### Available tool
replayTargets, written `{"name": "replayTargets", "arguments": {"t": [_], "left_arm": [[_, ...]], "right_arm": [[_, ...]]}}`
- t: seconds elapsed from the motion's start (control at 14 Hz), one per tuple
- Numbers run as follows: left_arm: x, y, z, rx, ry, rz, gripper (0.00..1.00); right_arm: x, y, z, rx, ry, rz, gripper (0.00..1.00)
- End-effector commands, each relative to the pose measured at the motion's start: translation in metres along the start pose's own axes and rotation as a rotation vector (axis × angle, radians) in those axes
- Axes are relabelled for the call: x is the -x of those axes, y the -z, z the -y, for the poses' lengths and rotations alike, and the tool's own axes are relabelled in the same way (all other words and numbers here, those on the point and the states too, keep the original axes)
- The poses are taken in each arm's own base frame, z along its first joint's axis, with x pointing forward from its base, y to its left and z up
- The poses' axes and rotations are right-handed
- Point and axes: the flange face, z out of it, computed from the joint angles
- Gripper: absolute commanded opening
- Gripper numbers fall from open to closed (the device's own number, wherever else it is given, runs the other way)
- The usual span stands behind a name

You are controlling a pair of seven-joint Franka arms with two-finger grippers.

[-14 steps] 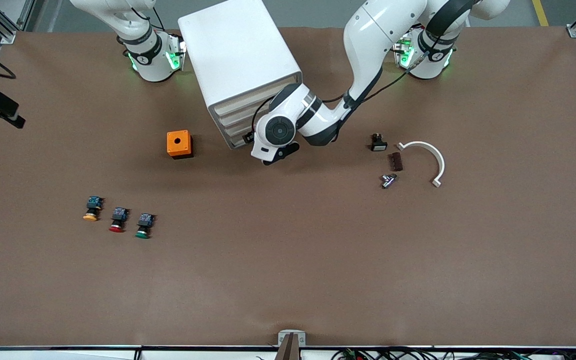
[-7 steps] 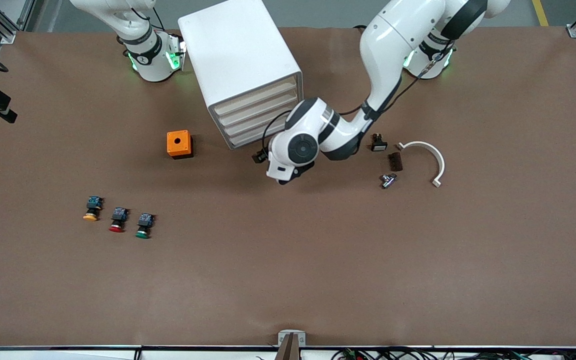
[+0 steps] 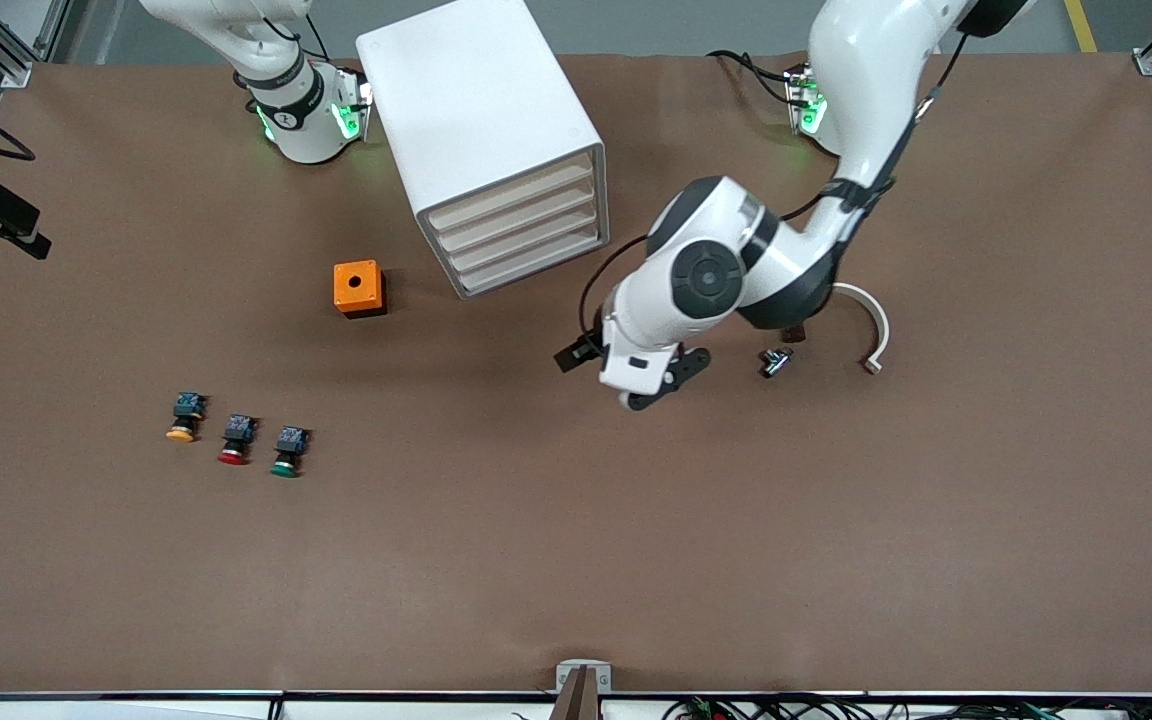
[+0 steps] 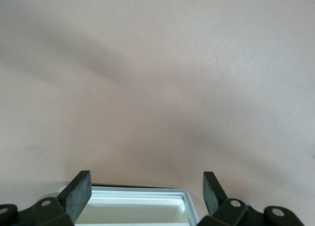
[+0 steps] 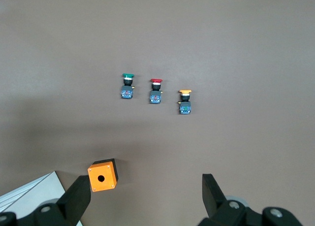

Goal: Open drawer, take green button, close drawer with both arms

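Note:
The white cabinet [image 3: 481, 110] stands between the arm bases. Its four drawers all look pushed in, the third from the top [image 3: 528, 249] among them. The green-capped button [image 3: 286, 452] lies on the table toward the right arm's end, beside a red-capped and a yellow-capped one; it also shows in the right wrist view [image 5: 127, 85]. My left gripper [image 3: 654, 385] is open and empty over bare table, away from the cabinet front. In the left wrist view [image 4: 145, 179] a white rounded rim [image 4: 187, 196] shows between the fingers. My right gripper [image 5: 145, 196] is open and empty, high over the table.
An orange box with a round hole [image 3: 359, 288] sits near the cabinet. The red-capped [image 3: 236, 441] and yellow-capped [image 3: 183, 417] buttons lie beside the green one. A white curved piece [image 3: 871, 315] and a small metal part [image 3: 776, 360] lie toward the left arm's end.
My left arm has drawn back from the cabinet's drawer fronts, toward the left arm's end and lower in the front view. The drawers and the buttons have not moved.

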Motion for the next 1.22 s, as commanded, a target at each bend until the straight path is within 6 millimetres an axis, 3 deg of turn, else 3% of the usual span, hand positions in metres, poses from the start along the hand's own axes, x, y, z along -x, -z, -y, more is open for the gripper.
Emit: {"name": "replayTargets", "arguments": {"t": [0.0, 0.14, 0.79, 1.15], "left_arm": [[-0.014, 0.059, 0.033, -0.05, -0.05, -0.032, 1.0], [-0.024, 0.094, 0.056, -0.1, -0.104, -0.063, 1.0], [-0.085, 0.192, 0.141, -0.166, -0.219, -0.103, 1.0], [-0.117, 0.227, 0.19, -0.177, -0.282, -0.079, 1.0]], "right_arm": [[0.0, 0.005, 0.0, 0.011, 0.011, 0.002, 1.0], [0.001, 0.008, 0.003, 0.011, 0.016, -0.002, 1.0], [0.001, 0.01, 0.006, 0.011, 0.014, -0.013, 1.0], [0.001, 0.008, 0.007, 0.014, 0.017, -0.007, 1.0]]}}
